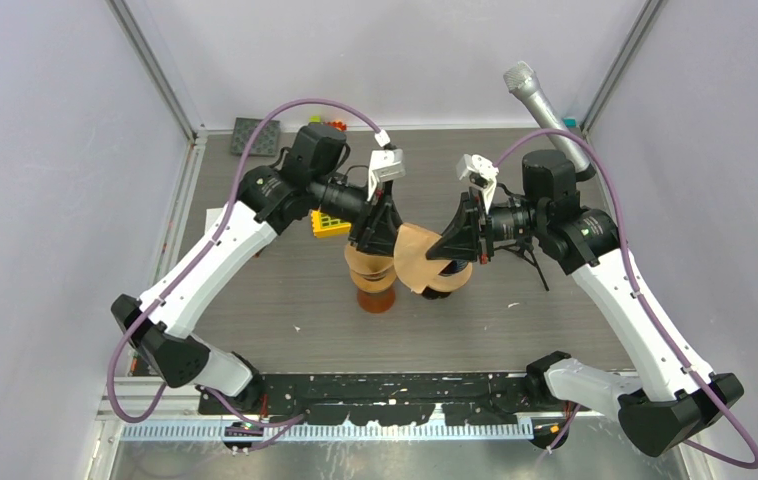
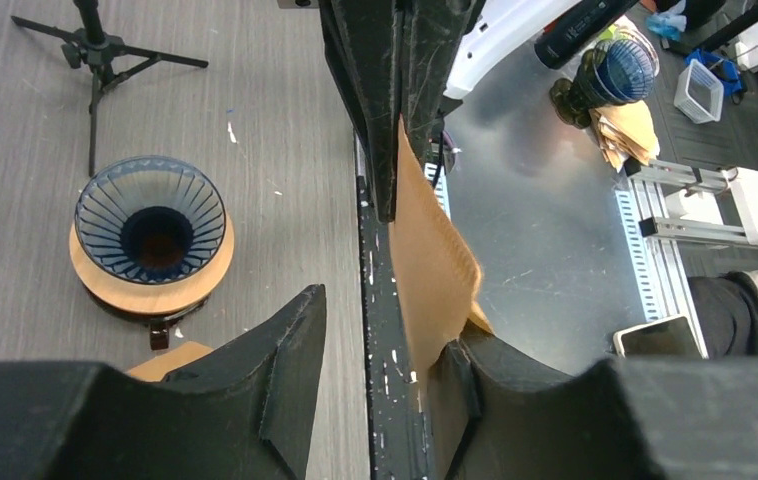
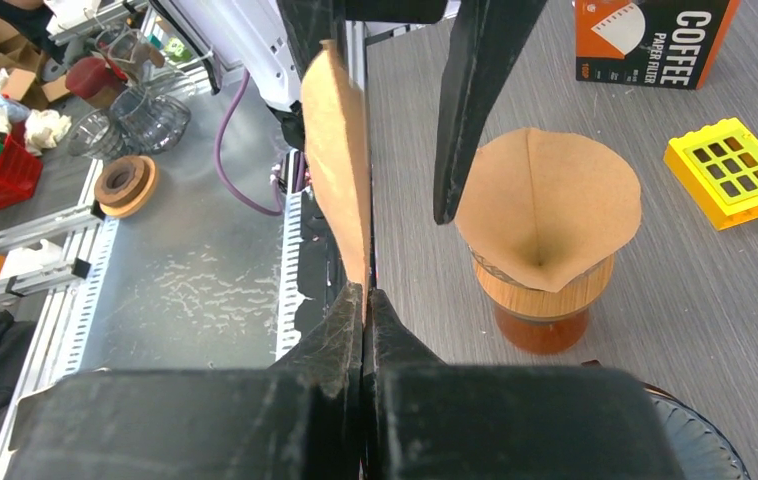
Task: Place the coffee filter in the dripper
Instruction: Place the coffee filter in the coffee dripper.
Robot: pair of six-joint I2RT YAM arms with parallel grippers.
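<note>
A flat brown coffee filter [image 1: 413, 256] hangs in the air between my two grippers. My right gripper [image 3: 365, 296] is shut on its edge; the filter [image 3: 339, 150] sticks out sideways beyond the fingertips. My left gripper [image 2: 385, 320] is open around the filter [image 2: 435, 260], which leans against its right finger [image 2: 485, 385]. The empty blue glass dripper [image 2: 150, 232] on a wooden ring stands on the table below, under my right gripper [image 1: 442, 250]. My left gripper [image 1: 373, 240] is to the filter's left.
A second dripper holding an opened filter [image 3: 547, 205] stands on an amber carafe [image 1: 376, 296]. A yellow brick [image 3: 731, 172] and a coffee filter box [image 3: 651, 40] lie behind it. A microphone [image 1: 543, 104] on a small tripod [image 2: 95, 50] stands at the right rear.
</note>
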